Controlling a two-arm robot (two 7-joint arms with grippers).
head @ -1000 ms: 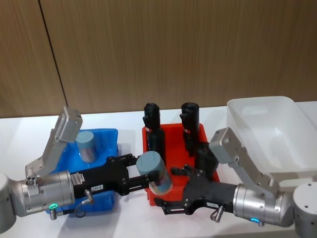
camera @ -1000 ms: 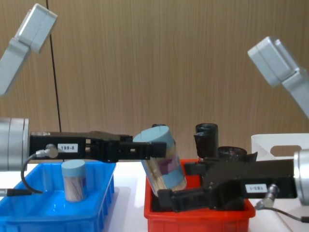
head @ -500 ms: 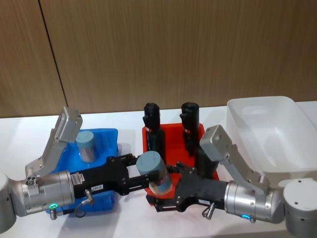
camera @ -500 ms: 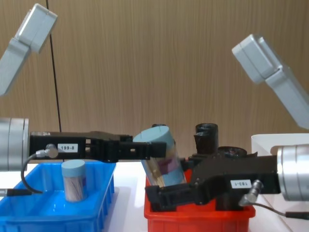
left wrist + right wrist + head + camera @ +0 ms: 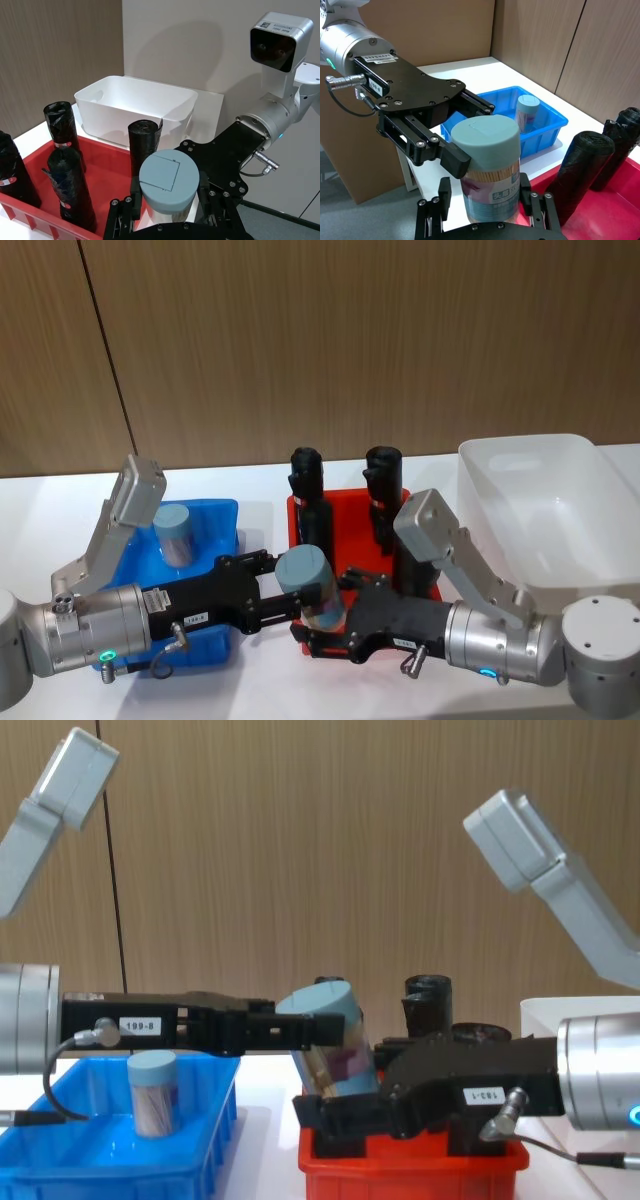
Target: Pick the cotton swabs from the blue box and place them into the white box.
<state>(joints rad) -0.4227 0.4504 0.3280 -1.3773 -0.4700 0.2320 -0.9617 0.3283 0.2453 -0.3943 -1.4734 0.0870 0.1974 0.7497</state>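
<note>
A cotton swab jar (image 5: 312, 585) with a pale blue lid hangs tilted in the air between the blue box (image 5: 218, 512) and the red bin. My left gripper (image 5: 298, 596) is shut on its upper part. My right gripper (image 5: 318, 632) is open, with a finger on each side of the jar's lower half (image 5: 490, 185). The chest view shows the jar (image 5: 338, 1042) above the right gripper (image 5: 325, 1113). A second swab jar (image 5: 175, 533) stands upright in the blue box (image 5: 60, 1160). The white box (image 5: 540, 500) sits at the far right.
A red bin (image 5: 350, 502) holding several upright black rolls (image 5: 305, 475) lies between the blue and white boxes, right under and behind both grippers. Bare white table runs along the front. A wooden wall stands behind.
My right gripper has slid left along the red bin's front until its fingers straddle the jar's lower half. The left gripper and the jar have stayed still.
</note>
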